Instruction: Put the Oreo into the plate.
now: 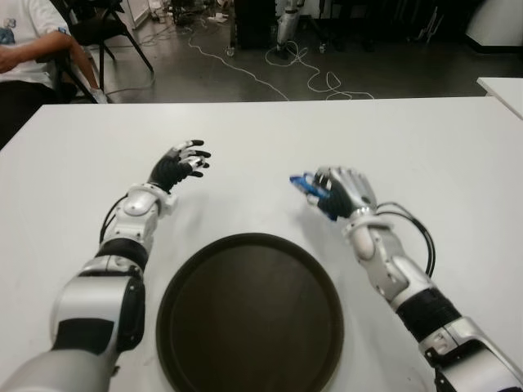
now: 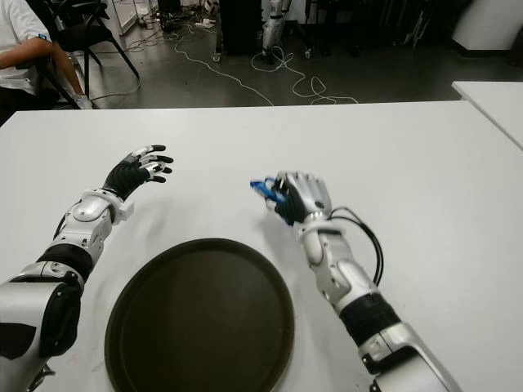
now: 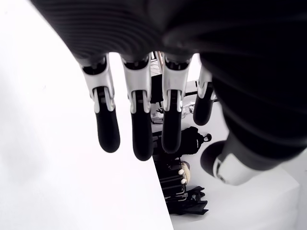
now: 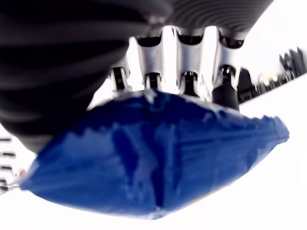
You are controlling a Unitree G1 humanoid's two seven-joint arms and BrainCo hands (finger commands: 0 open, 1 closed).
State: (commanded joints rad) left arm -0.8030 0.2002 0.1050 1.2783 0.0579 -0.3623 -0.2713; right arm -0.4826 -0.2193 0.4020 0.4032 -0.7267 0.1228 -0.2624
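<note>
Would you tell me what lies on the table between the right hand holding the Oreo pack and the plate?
Nothing: in the eye views only bare white table separates the right hand, closed on the blue Oreo pack, from the plate.

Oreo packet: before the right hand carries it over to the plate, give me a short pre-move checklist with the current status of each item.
1. Oreo packet held by the right hand: ok, the fingers are closed over its blue wrapper.
2. Packet lifted off the white table: ok, the hand holds it in the air.
3. Plate free to receive it: ok, the dark round plate holds nothing.
4. Path to the plate: ok, the plate sits near the robot, left of the right hand, with nothing between.
5. Left hand out of the way: ok, fingers spread and holding nothing, beyond the plate's left side.
6. Person seated at the far left: ok, away from the plate.
</note>
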